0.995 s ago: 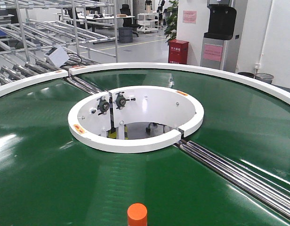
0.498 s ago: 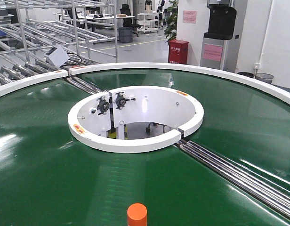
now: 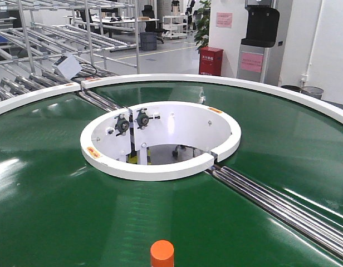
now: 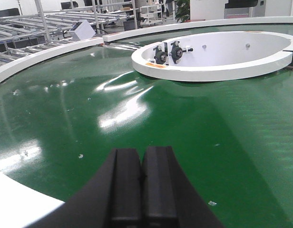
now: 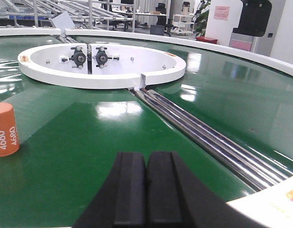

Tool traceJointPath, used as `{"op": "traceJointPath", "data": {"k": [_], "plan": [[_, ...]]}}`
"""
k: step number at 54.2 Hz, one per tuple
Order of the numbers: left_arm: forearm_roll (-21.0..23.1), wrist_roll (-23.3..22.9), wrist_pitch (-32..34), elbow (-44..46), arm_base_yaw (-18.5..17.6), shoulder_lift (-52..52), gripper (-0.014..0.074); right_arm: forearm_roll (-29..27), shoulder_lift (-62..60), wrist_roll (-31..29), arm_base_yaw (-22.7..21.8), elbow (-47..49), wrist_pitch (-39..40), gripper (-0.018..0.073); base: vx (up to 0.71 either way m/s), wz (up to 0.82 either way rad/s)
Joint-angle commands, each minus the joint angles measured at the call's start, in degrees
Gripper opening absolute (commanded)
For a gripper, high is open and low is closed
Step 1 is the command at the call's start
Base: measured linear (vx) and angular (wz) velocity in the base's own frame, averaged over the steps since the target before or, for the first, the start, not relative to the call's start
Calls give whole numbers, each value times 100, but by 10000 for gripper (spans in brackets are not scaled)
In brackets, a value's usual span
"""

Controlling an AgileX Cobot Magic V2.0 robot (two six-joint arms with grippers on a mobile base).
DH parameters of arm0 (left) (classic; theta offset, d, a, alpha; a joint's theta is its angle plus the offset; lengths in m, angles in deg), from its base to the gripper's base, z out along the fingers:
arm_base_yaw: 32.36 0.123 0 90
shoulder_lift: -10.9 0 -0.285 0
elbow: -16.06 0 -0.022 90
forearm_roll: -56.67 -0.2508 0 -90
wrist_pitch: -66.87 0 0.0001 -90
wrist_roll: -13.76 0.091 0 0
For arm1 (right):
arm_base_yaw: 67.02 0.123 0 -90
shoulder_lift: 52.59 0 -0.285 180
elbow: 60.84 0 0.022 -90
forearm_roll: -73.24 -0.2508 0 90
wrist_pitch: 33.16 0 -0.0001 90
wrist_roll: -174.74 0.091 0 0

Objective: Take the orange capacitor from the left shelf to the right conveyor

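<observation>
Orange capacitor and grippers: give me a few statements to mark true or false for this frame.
1. The orange capacitor stands upright on the green belt. True.
2. The right gripper is clamped on the capacitor. False: its jaws are shut on nothing, and the capacitor stands apart to its left in the right wrist view.
3. The left gripper is open wide. False: its pads are pressed together.
4. Steel rollers run from the white central ring outward across the belt. True.
5. The capacitor sits inside the central opening. False: it is on the belt near the bottom edge of the front view.
</observation>
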Motion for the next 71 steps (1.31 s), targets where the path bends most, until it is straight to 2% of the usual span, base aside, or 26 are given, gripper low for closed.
{"op": "traceJointPath", "data": {"k": [1,7,29,45,71], "plan": [[20,-9,473,-186,-30,71,-6,66,-98,-38,-28,-11,570,-11,0,0],[20,-9,473,-186,-30,71,-6,66,-207,-38,-28,-262,885,-11,0,0],[20,-9,473,-186,-30,71,-6,54,-205,-38,-28,-244,827,-11,0,0],[20,-9,473,-186,-30,71,-6,-237,-205,42,-28,-244,940,-8,0,0],[20,-9,473,-186,-30,71,-6,-237,-205,134,-28,-244,980,-8,0,0]]}}
